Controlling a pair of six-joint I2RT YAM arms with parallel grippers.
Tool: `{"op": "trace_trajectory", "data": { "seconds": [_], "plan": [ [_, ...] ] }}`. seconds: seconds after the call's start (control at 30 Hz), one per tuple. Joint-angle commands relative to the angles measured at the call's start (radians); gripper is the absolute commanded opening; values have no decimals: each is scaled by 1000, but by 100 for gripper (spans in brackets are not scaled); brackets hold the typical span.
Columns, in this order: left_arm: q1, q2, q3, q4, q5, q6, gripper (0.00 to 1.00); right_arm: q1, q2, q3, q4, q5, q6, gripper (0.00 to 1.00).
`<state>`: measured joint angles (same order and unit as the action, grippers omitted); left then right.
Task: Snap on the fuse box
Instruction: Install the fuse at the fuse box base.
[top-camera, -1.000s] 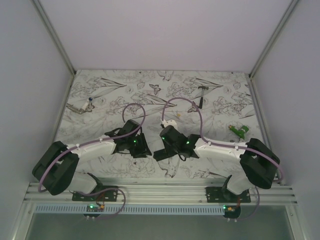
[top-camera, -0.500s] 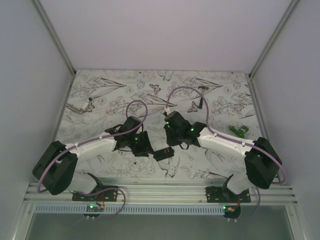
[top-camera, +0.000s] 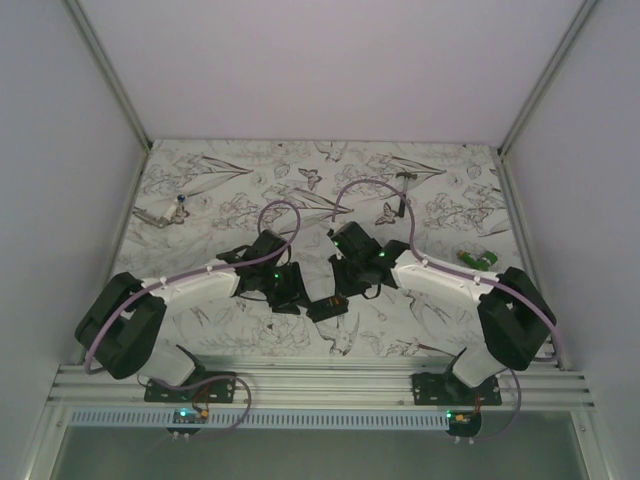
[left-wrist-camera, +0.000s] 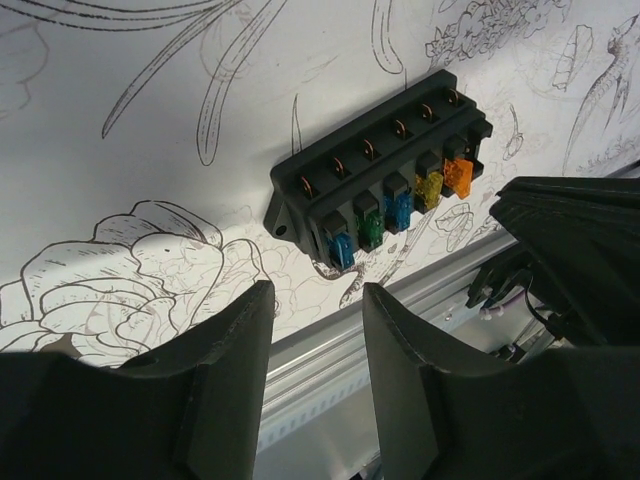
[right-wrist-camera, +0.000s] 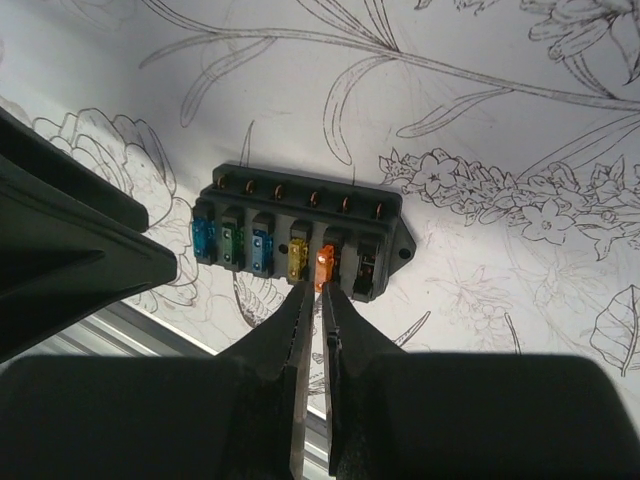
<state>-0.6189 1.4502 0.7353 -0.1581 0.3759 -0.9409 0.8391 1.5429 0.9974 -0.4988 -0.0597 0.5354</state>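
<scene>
Fuse box lies flat on the table, free of both arms. The front rail runs just on its near side, and 5 coloured fuses show along that same edge. The slot beyond the orange fuse looks dark, and I cannot tell whether it is filled.

The right gripper sits over the box's fuse edge. Its fingers are drawn close with only a thin slit between them, and the tips are at the orange fuse. Whether they pinch the fuse or merely rest at it cannot be told. The left gripper hangs off the box's left end with its fingers apart and nothing between them, not touching the box.

The step in hand looks like seating the orange fuse. In the left wrist view it seems to stand a little prouder than its neighbours, though that is not certain.

To do this well:
- Keep the tips centred on the orange fuse alone, clear of the yellow fuse beside it.
- Push straight along the slot, not at a slant, so the blades enter together.
- The box is loose and would likely slide or tip under a push, so bring the left gripper against the box's far side as a stop.
- Press steadily, then ease off and check that the fuse sits level with the other 4.
</scene>
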Motion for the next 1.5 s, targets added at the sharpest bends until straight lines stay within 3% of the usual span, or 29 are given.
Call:
{"op": "trace_trajectory", "data": {
  "seconds": [0.0, 0.63, 0.93, 1.47],
  "plan": [
    [2, 27, 24, -34, 29, 22, 44, -11, 40, 24, -23, -32, -4, 13],
    [-8, 104, 39, -35, 10, 18, 40, -15, 104, 10, -78, -30, -44, 0],
    [-8, 137, 18, -41, -30, 5, 30, -15, 127, -43, -98, 11, -97, 0],
    [-7, 161, 5, -52, -53, -2, 25, -6, 137, -48, -200, 73, -137, 0]
  ]
}}
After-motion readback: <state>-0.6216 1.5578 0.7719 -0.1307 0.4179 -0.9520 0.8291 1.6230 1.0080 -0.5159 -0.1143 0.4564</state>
